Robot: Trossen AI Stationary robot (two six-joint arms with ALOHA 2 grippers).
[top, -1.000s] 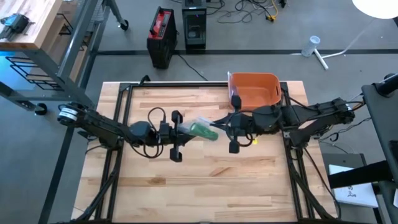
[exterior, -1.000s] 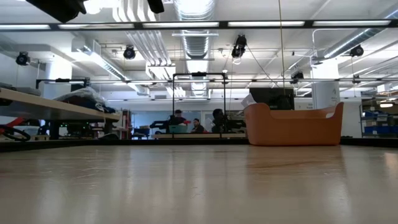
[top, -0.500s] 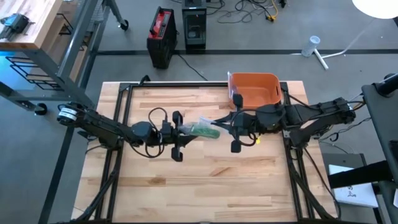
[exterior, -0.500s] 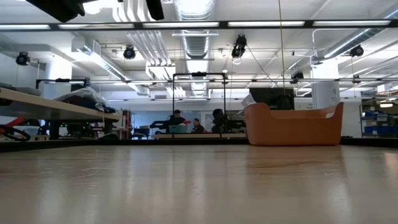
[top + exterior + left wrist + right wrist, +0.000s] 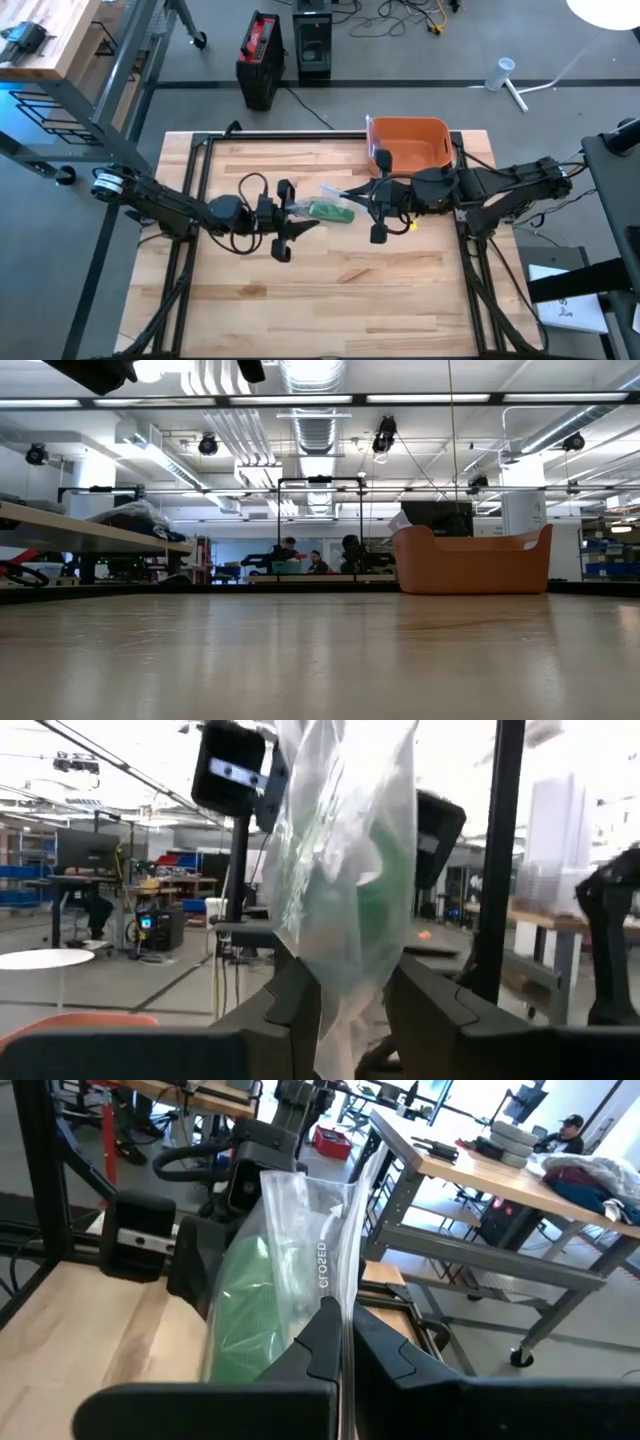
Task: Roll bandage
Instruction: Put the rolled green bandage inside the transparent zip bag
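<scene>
- The bandage (image 5: pixel 328 209) is a green roll inside a clear plastic bag (image 5: pixel 300 1230) with a printed strip along one edge.
- The bag hangs in the air above the middle of the wooden worktop (image 5: pixel 330 290), between the two arms.
- The right tool (image 5: pixel 345 1342) has its fingers pressed together on the edge of the bag.
- The left tool (image 5: pixel 352 1010) has its fingers a little spread, with the bag between them; I cannot tell if they grip it.
- An orange bin (image 5: pixel 410 140) stands at the far edge of the worktop.
</scene>
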